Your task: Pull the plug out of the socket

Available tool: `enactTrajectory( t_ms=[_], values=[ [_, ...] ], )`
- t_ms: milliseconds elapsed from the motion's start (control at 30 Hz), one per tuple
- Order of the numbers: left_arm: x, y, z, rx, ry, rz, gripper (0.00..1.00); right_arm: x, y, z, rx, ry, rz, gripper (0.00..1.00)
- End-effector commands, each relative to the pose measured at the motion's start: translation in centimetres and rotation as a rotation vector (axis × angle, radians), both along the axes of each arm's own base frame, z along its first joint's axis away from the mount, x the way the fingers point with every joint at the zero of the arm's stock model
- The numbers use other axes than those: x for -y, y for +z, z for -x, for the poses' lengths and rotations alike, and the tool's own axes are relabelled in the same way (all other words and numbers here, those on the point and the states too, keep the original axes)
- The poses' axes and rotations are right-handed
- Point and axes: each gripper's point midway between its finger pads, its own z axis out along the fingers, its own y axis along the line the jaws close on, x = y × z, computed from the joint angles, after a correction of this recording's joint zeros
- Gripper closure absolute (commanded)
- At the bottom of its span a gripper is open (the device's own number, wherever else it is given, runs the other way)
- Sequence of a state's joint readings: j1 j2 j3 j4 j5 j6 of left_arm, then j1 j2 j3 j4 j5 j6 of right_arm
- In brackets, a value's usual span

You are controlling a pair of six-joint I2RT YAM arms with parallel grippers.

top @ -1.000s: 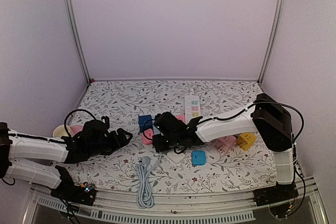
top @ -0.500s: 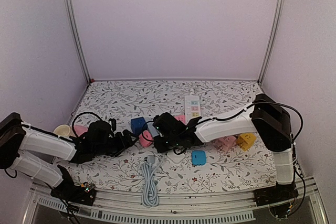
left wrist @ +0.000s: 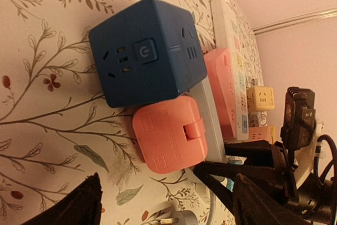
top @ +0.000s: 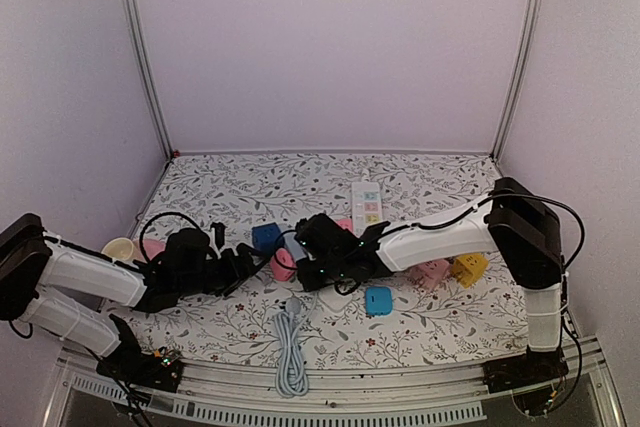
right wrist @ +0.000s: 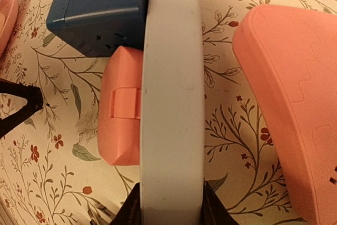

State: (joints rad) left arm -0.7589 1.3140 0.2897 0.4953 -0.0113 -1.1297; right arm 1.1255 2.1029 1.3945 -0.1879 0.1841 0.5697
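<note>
Right gripper (right wrist: 171,206) pinching white socket strip (right wrist: 172,77); pink plug (right wrist: 121,106) flush against strip side. Left gripper (left wrist: 166,196) spread wide, near plug, not touching.

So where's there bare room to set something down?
Bare cloth runs along the back wall, left of the long white power strip, and at the near right beyond the small blue adapter. The middle is crowded: blue cube, pink plug, the open left gripper, and the right gripper clamped on a white socket bar; a cable coil lies in front.
</note>
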Motion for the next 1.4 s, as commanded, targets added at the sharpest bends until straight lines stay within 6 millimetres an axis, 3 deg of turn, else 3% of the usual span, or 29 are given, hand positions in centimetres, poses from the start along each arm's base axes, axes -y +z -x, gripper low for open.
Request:
enactTrajectory(
  t_ms=[0, 367, 633, 800, 967, 1367],
  values=[
    [0.9, 1.1, 0.2, 0.047, -0.042, 0.043, 0.13, -1.1, 7.1, -0.5, 0.097, 0.014, -0.164, 0.97],
    [2.9, 3.9, 0.7, 0.125, -0.106, 0.149, 0.11, -1.8, 13.5, 1.4, 0.120, 0.108, -0.424, 0.98],
    [4.2, 8.4, 1.5, 0.265, -0.158, 0.267, 0.11, -1.5, 16.3, 3.5, 0.077, 0.207, -0.608, 0.98],
    [5.3, 10.2, 1.9, 0.296, -0.191, 0.301, 0.14, -1.4, 17.2, 3.9, 0.077, 0.223, -0.644, 0.98],
    [6.3, 10.9, 2.3, 0.302, -0.217, 0.336, 0.27, -0.9, 17.8, 3.9, 0.086, 0.220, -0.665, 0.97],
    [6.7, 11.1, 2.5, 0.302, -0.227, 0.343, 0.70, 1.5, 16.4, 2.6, 0.137, 0.144, -0.591, 0.98]
  ],
)
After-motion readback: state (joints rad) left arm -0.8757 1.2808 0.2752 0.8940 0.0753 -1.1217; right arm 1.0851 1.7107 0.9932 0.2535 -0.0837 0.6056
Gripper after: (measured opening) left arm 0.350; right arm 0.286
